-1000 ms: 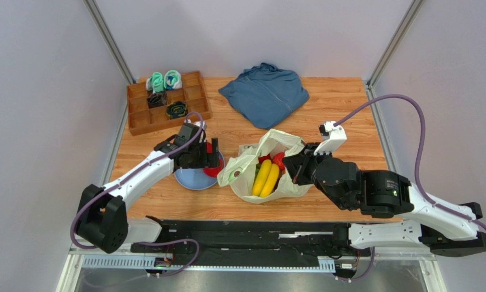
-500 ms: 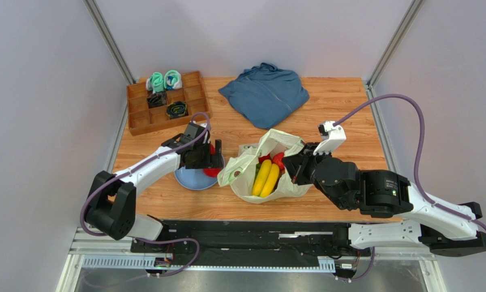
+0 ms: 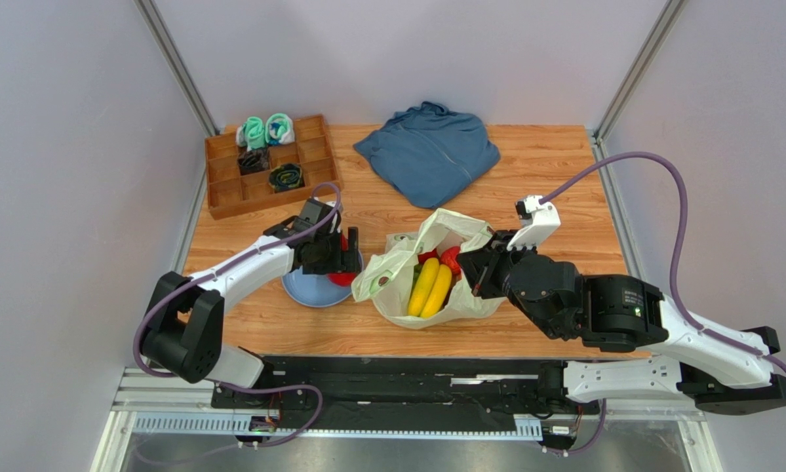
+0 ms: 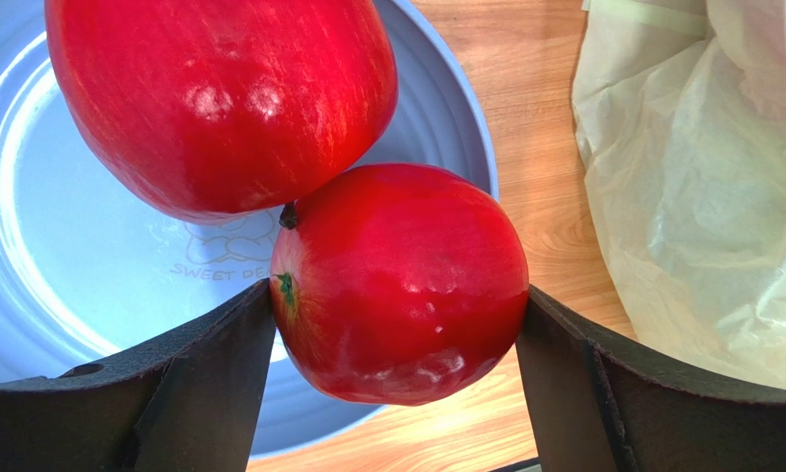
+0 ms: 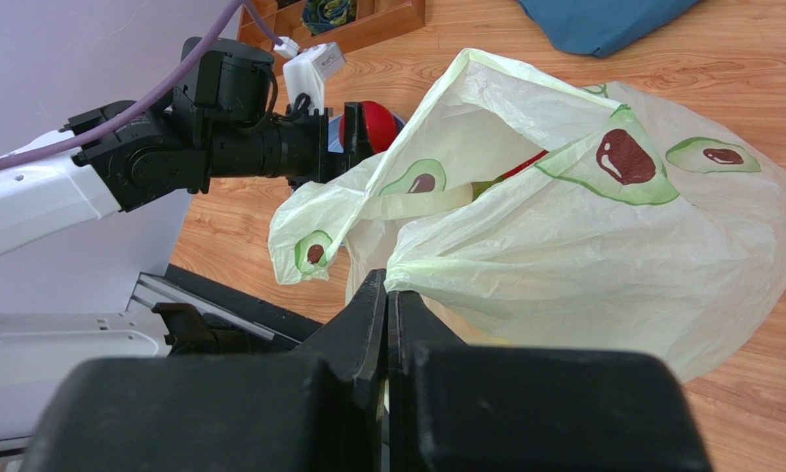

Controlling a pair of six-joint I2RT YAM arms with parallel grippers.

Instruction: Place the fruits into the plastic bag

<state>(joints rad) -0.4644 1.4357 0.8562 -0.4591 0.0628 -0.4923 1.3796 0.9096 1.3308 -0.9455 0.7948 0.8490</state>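
Red fruit (image 4: 402,280): glossy, smooth; it is lying on the blue plate (image 4: 52,256) just left of the plastic bag (image 5: 603,256), touching a second red fruit (image 4: 219,98).
Left claw (image 4: 395,307): is standing wide with its fingers against both sides of that fruit, probably to lift it; whether it is gripping yet, I cannot tell.
Bag: pale green, avocado-printed, crinkly; it is holding two bananas and some red fruit.
Right claw (image 5: 387,295): fully closed, is pinching the bag's rim, seemingly holding the mouth open towards the plate.

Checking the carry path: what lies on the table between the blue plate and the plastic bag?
Nothing: bare wooden table separates the blue plate from the plastic bag, as the left wrist view shows.
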